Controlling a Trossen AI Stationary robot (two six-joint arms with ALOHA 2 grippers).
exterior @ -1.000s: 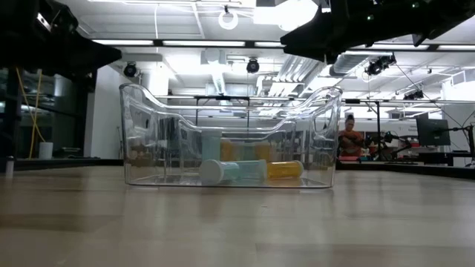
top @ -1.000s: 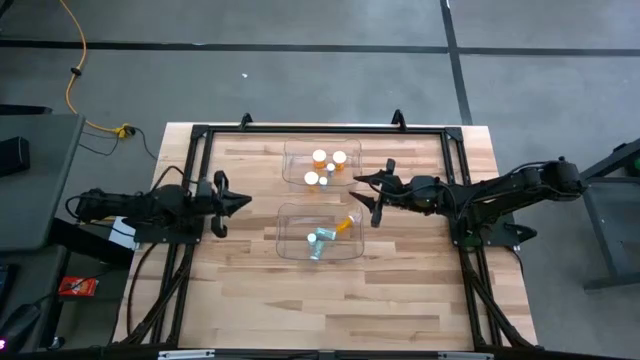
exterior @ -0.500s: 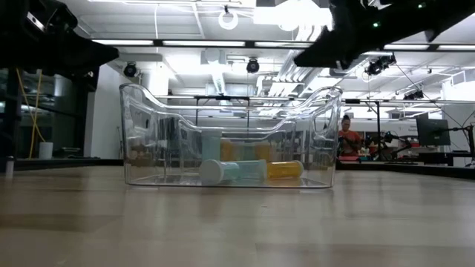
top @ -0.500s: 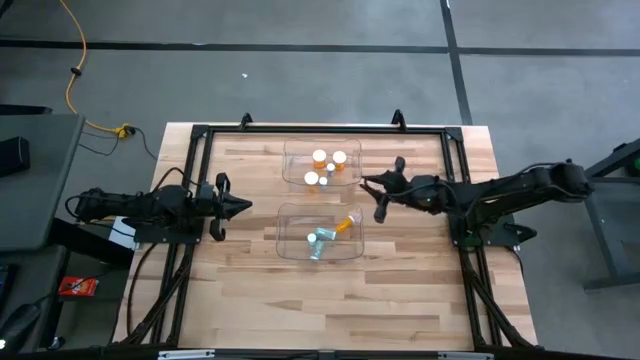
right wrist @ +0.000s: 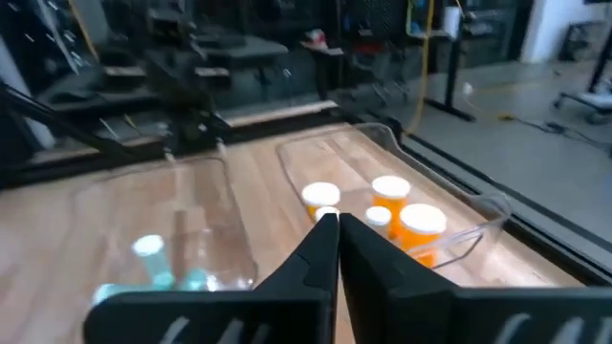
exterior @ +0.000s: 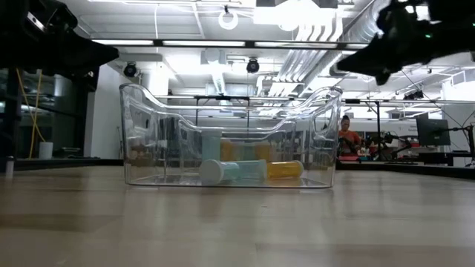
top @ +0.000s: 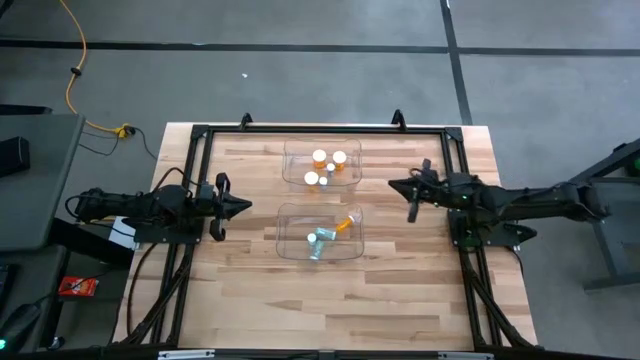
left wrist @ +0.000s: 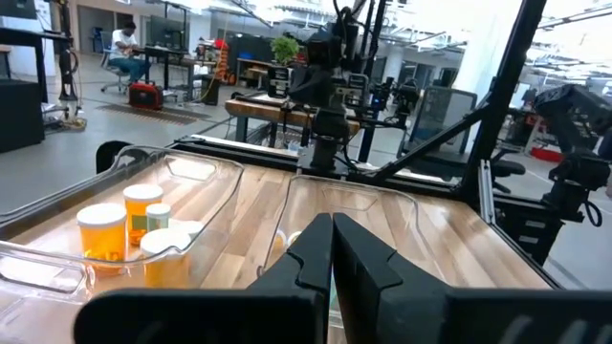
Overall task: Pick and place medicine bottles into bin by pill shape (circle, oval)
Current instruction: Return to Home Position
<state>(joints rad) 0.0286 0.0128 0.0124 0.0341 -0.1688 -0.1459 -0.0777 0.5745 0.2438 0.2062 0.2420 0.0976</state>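
White-capped orange bottles (top: 339, 158) stood upright in the far clear bin (top: 292, 150). Pale teal bottles (top: 318, 240) and a lone orange bottle (top: 346, 222) lay on their sides in the near bin (top: 285, 250). The right tool (top: 393, 184), fingers pressed together and empty, had drawn back toward the right edge of the counter (top: 400, 290). The left tool (top: 247, 206), also closed and empty, stayed left of the bins.

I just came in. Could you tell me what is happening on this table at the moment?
No bottle is being handled. The left gripper and the right gripper are shut and empty, one at each side of two clear bins. The upper bin in the high view holds several upright orange bottles with white caps. The lower bin holds teal bottles lying down and one orange bottle lying too.
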